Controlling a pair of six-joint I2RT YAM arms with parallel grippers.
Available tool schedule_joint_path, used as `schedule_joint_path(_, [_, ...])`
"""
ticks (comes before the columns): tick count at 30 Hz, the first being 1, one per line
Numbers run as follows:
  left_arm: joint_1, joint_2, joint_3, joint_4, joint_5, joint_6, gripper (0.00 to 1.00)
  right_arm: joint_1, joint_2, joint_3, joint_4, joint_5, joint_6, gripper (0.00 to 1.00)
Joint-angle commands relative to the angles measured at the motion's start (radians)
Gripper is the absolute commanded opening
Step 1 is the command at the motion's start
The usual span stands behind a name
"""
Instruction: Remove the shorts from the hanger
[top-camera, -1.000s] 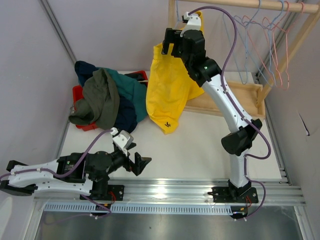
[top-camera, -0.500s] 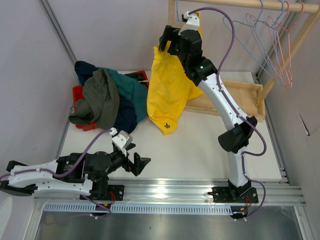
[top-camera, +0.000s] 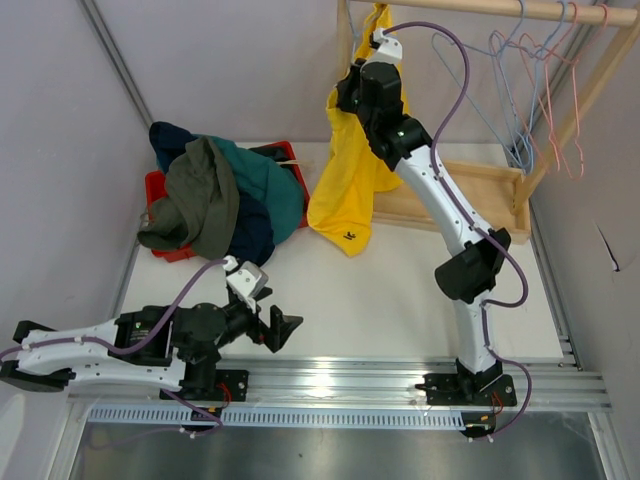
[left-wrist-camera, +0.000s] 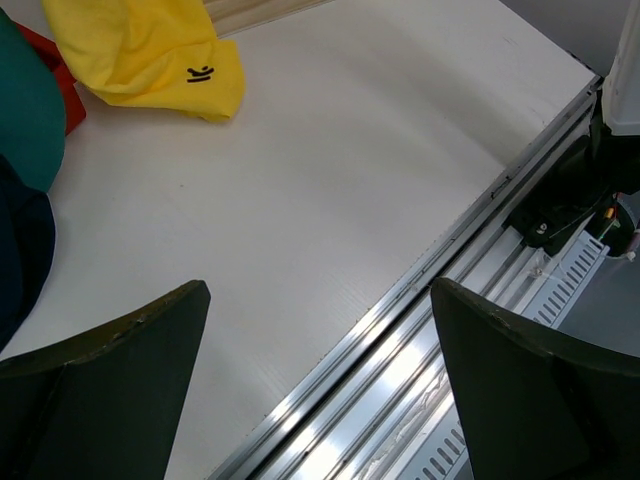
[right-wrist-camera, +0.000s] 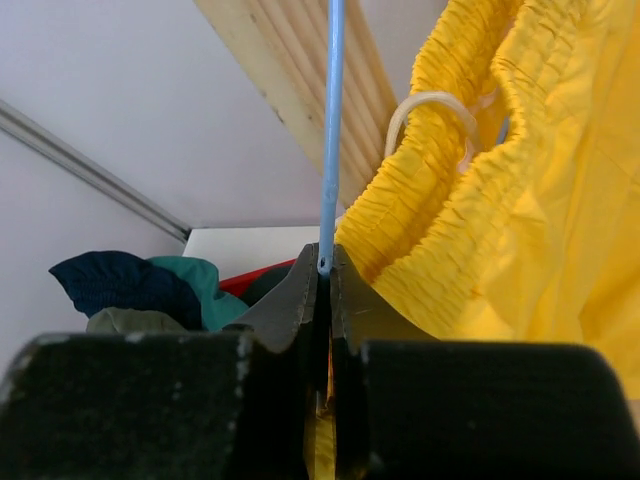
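1. My right pincer (top-camera: 345, 98) is up high beside the wooden rack's top rail (top-camera: 480, 8). In its own wrist view, the right pincer (right-wrist-camera: 325, 272) has its fingers pressed together on a thin blue wire. That wire is the hanger (right-wrist-camera: 332, 120), and it is pinched tight.
2. Just to the right of my fingers are the yellow shorts (right-wrist-camera: 520, 200), with the gathered elastic waist bunched right up against that wire.
3. From above, the yellow shorts (top-camera: 350, 190) drape in one long fall from near the rail. Their lower end reaches the white table (top-camera: 400, 290), in front of the rack's wooden base (top-camera: 470, 190).
4. My left wrist camera picks up that lower end too. It is a yellow fold with a small black mark (left-wrist-camera: 195, 72), lying flat on the table.
5. My left pincer (top-camera: 278, 328) is held up in the air near the table's front edge. It is spread wide with nothing between the fingers (left-wrist-camera: 150, 330).
6. At the back left, the olive-grey shorts (top-camera: 205, 200), teal shorts (top-camera: 268, 185) and navy shorts (top-camera: 170, 135) are heaped over a red bin (top-camera: 155, 185). The yellow hem lies near the teal ones.
7. Bare wire hangers (top-camera: 540, 90) dangle from the rail on the right.
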Motion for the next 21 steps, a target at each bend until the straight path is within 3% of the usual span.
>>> schedule_joint_path(1, [0.005, 0.014, -0.005, 0.010, 0.013, -0.019, 0.99, 0.004, -0.092, -0.024, 0.078, 0.005, -0.048, 0.00])
schedule_joint_path(10, [0.005, 0.067, 0.001, 0.073, 0.020, 0.018, 0.99, 0.006, -0.270, -0.041, 0.096, 0.034, -0.123, 0.00])
schedule_joint_path(16, [0.006, 0.238, 0.119, 0.212, 0.051, 0.133, 0.99, 0.010, -0.407, -0.064, 0.093, 0.053, -0.148, 0.00])
schedule_joint_path(19, [0.017, 0.342, 0.223, 0.311, 0.072, 0.248, 0.99, 0.047, -0.530, -0.189, 0.119, 0.097, -0.137, 0.00])
schedule_joint_path(21, [0.028, 0.394, 0.313, 0.364, 0.081, 0.346, 0.99, 0.100, -0.614, -0.394, 0.238, 0.152, -0.148, 0.00])
